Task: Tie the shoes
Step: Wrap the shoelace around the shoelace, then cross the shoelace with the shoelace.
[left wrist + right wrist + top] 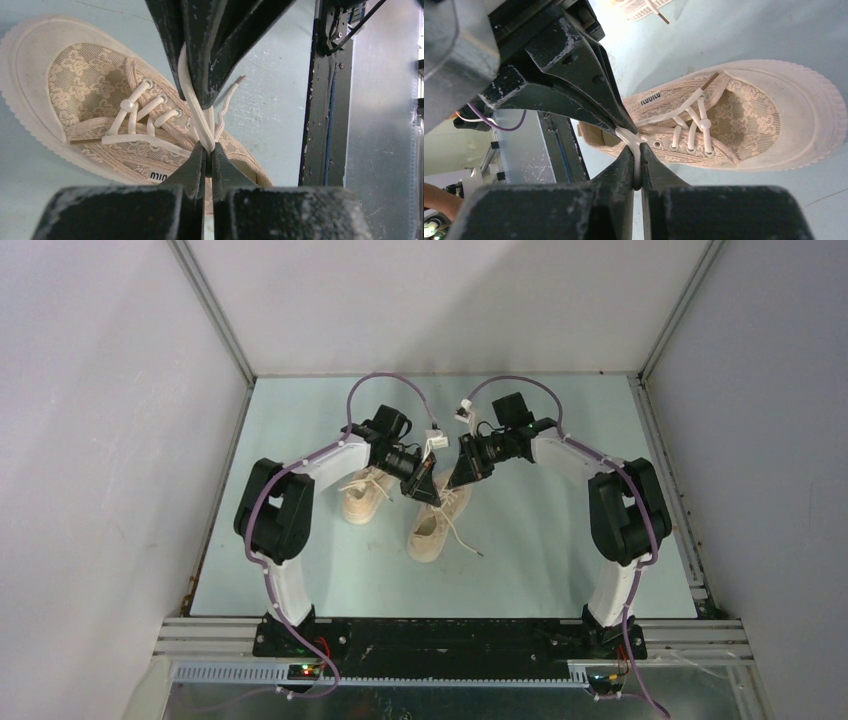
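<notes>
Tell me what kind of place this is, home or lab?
Probably a robot lab cell: plain grey panel walls on metal framing box in a pale blue table, with a left arm and right arm bolted at its near edge.

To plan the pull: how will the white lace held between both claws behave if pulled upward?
Probably floppy: the lace bends and folds between the left claw and the right claw. It looks flat and woven, so it likely grips well. The shoe seems light fabric, so it may lift or slide with the pull.
</notes>
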Tool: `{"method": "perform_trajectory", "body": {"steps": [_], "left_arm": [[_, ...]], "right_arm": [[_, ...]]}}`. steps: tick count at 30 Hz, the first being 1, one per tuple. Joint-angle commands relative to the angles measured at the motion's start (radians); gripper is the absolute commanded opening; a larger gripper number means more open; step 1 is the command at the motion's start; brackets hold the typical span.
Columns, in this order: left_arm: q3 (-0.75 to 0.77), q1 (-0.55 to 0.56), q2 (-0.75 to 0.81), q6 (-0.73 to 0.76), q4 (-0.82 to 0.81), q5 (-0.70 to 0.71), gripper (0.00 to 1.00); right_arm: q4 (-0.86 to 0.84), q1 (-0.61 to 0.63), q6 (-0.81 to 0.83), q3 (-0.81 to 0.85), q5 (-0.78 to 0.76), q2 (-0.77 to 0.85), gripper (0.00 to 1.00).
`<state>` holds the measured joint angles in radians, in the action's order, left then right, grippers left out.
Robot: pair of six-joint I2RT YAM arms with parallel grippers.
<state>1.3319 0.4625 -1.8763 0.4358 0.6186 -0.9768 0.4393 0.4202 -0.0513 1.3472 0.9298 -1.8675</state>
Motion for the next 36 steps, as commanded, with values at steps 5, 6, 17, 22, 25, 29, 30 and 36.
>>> {"method": "perform_trajectory", "body": {"steps": [5, 6, 17, 22, 25, 29, 30, 36], "left_arm": [[0.002, 0.006, 0.043, 0.057, 0.003, -0.052, 0.0], [-0.006, 0.006, 0.053, 0.047, -0.01, -0.052, 0.0], [-0.064, 0.008, 0.083, -0.009, -0.079, -0.027, 0.0], [-0.061, 0.008, 0.084, -0.018, -0.097, -0.029, 0.0], [-0.064, 0.008, 0.09, -0.025, -0.113, -0.023, 0.0], [-0.093, 0.008, 0.11, -0.02, -0.148, 0.004, 0.0], [-0.104, 0.008, 0.113, -0.017, -0.159, 0.009, 0.0], [-0.119, 0.008, 0.125, -0.014, -0.182, 0.016, 0.04]], "right_arm": [[-0.103, -0.089, -0.133, -0.019, 0.034, 0.042, 0.2], [-0.11, -0.095, -0.154, -0.02, 0.032, 0.038, 0.26], [-0.095, -0.141, -0.107, 0.029, -0.142, -0.033, 0.38], [0.032, -0.07, 0.112, 0.122, -0.185, -0.087, 0.26], [0.036, -0.036, 0.181, 0.145, -0.105, -0.104, 0.21], [0.04, -0.007, 0.196, 0.155, 0.018, -0.13, 0.18], [0.046, -0.004, 0.201, 0.155, 0.049, -0.134, 0.18], [0.076, 0.023, 0.233, 0.138, 0.108, -0.146, 0.18]]}}
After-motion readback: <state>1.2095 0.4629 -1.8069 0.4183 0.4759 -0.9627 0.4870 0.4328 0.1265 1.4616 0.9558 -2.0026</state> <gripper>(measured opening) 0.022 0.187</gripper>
